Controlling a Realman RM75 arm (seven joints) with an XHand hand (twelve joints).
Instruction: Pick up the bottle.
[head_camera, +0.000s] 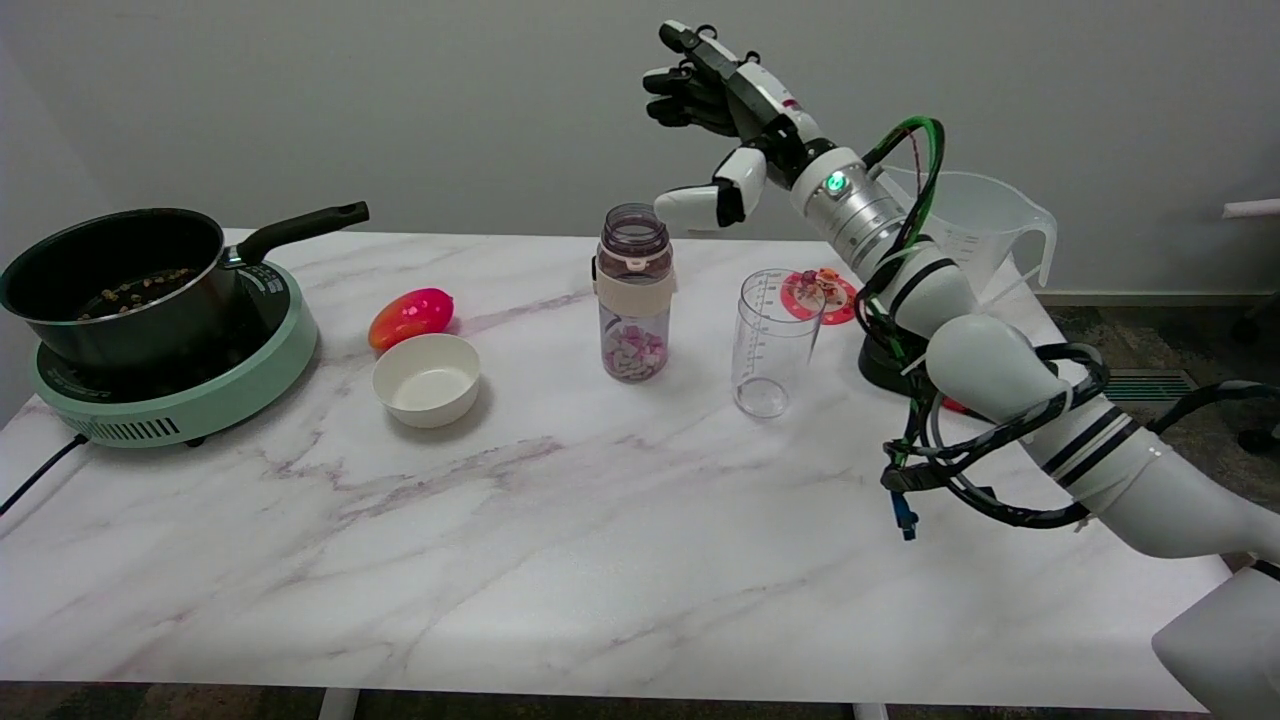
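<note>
Hovering my right hand (722, 130) spread wide and empty above the bottle (634, 292), which stands upright near the table's (560, 560) far edge, untouched; I judge the grasp and lift remain ahead.

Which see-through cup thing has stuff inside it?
The bottle in the middle, with the cream band. Pink and white bits fill its bottom. The measuring cup beside it and the big jug behind the arm look empty.
</note>
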